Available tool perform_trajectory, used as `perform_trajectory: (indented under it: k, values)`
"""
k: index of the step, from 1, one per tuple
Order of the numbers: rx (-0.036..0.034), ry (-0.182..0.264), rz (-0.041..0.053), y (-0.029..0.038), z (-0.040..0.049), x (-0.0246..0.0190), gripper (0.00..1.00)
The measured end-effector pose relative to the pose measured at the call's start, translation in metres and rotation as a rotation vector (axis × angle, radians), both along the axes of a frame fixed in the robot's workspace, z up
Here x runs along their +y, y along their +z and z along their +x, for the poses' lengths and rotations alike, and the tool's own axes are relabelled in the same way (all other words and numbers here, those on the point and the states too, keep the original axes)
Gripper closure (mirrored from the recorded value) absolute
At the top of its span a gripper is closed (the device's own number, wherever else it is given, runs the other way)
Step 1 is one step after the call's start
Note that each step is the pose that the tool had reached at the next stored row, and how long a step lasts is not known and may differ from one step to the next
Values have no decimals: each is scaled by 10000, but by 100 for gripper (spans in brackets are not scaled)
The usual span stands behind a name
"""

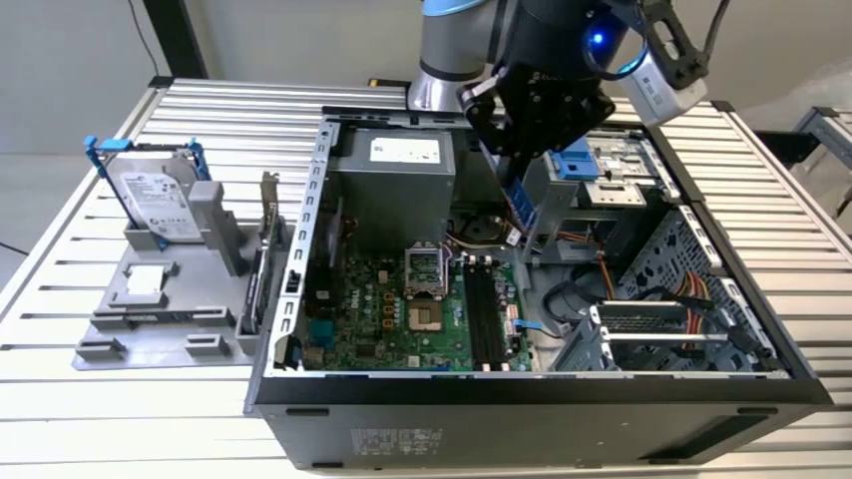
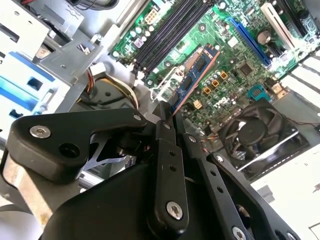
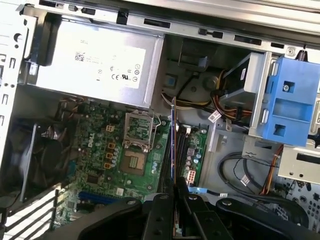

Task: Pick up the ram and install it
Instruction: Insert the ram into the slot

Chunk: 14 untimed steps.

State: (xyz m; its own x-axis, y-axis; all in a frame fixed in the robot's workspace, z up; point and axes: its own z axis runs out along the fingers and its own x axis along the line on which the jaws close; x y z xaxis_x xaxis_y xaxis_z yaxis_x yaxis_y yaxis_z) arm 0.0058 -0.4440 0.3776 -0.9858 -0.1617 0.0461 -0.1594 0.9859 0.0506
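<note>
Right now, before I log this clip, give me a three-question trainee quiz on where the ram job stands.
1. True or false: the ram is already seated in a motherboard slot.
2. Multiple choice: what do the jaws grip? A) a screwdriver B) the ram C) a loose cable.
3. Short answer: in the exterior view, on which side of the computer case does the hard drive stand?
Key: 1 false, it hangs above the board, clamped in the jaws. 2 B. 3 the exterior view's left.
</note>
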Motion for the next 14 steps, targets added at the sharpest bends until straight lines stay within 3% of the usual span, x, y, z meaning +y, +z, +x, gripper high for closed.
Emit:
perform_trajectory:
  k: [8, 14]
  values:
    - [0, -590, 0, -2, 3, 0, 100]
    - [8, -771, 1, -4, 11, -4, 100]
